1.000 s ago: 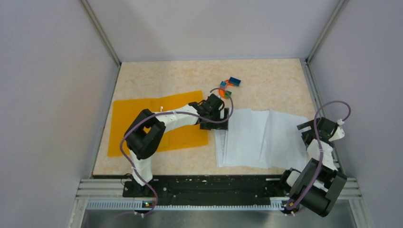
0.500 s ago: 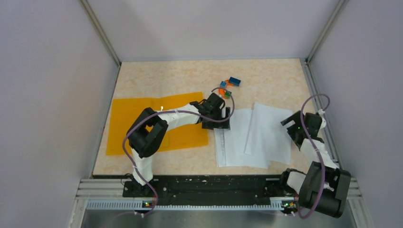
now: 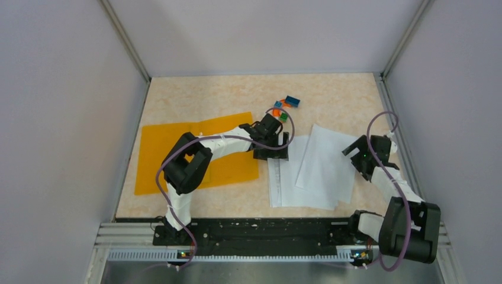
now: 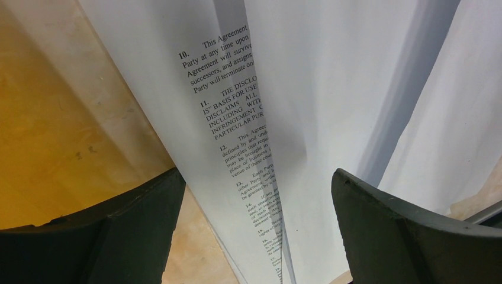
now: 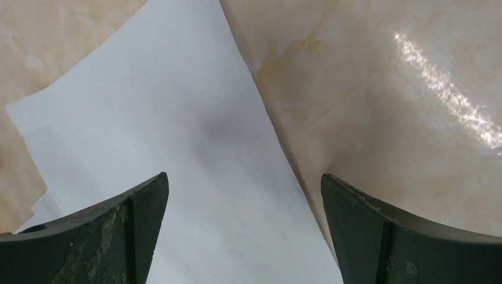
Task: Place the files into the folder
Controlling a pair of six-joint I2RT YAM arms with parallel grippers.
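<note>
Your right gripper (image 3: 357,155), jaws apart, has shoved the top sheet (image 3: 324,163) toward the desk's (image 3: 207,94) left edge, stacking the files (image 3: 287,184) nearer the folder (image 3: 171,142).

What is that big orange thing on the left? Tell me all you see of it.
It is the folder: thin, orange, plastic-looking, lying flat on the left of the table. The left arm reaches across above its right half. A narrow strip of table separates it from the white papers.
</note>
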